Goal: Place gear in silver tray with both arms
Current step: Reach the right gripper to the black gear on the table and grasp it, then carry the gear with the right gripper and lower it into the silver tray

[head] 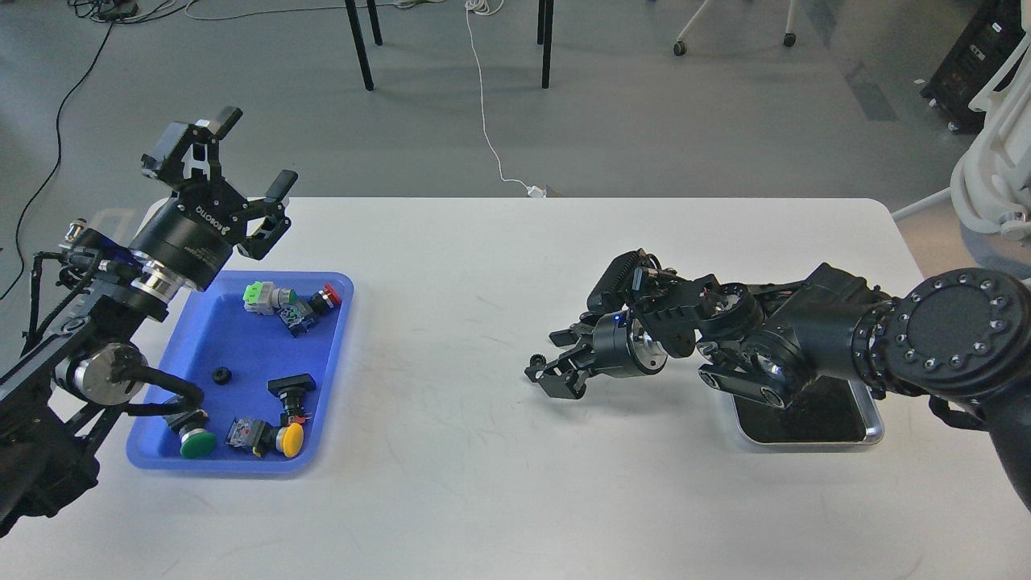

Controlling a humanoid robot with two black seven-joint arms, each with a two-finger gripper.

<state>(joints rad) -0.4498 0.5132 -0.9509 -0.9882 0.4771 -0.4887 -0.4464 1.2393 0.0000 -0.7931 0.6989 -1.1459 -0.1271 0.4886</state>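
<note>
A small black gear (221,375) lies in the blue plastic tray (242,338), left of its middle. My left gripper (246,153) is open and empty, raised above the tray's far left corner and well above the gear. My right gripper (549,364) points left, low over the bare table at centre right; its fingers look spread with another small black gear between their tips. The silver tray (874,423) sits at the right with a dark reflective bottom; my right arm (805,346) hides its far half.
The blue tray also holds several push-button switches: green (196,443), yellow (290,439), red (326,296), and a black one (291,387). The white table's far edge (515,200) borders the floor, with chair legs and cables beyond.
</note>
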